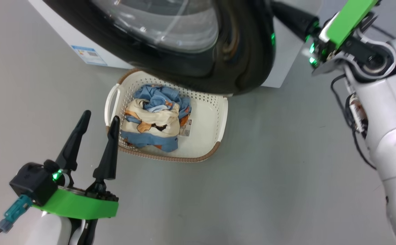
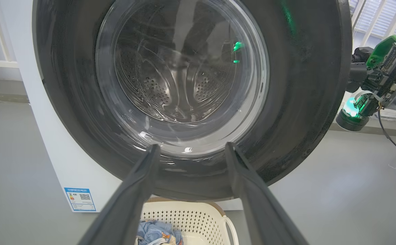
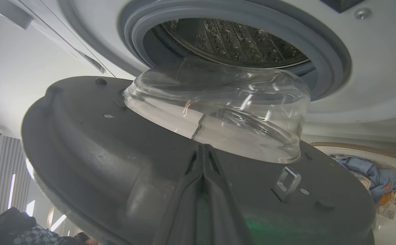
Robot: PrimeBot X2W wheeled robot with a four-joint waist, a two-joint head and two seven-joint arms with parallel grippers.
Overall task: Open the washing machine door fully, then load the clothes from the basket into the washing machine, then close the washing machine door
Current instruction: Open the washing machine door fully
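**Operator:** Fig. 1, right arm: why there?

**Legend:** Your right gripper [image 3: 203,149] is lying with its two fingers pressed together, holding nothing. The tips are touching the dark inner face of the door [image 3: 116,163], just below the glass bowl [image 3: 218,112]. In the head view it is reaching round behind the door's free edge. That placement is probably serving to push the door outward. The door is standing only part-way open and overlapping the far edge of the basket [image 1: 218,136], so the first step is not yet done.

**Operator:** And the left?

**Legend:** Your left gripper [image 1: 101,117] is hovering empty, fingers spread apart, near the basket's left handle [image 1: 111,102] and pointing toward the door's front. It is likely waiting there so that the reach to the clothes [image 1: 153,119] is short once the opening is clear. The clothes are lying bunched in the left half of the basket, apart from both grippers.

**Operator:** Surroundings?

**Legend:** The basket is sitting on a smooth, plain grey floor [image 1: 252,170], close against the front of the washing machine [image 1: 282,64], whose blue label [image 1: 89,54] is showing low on its front. The steel drum [image 3: 231,41] is showing no clothing in its visible part, behind the grey gasket [image 3: 323,58]. Window blinds [image 2: 388,20] are showing beyond the machine.
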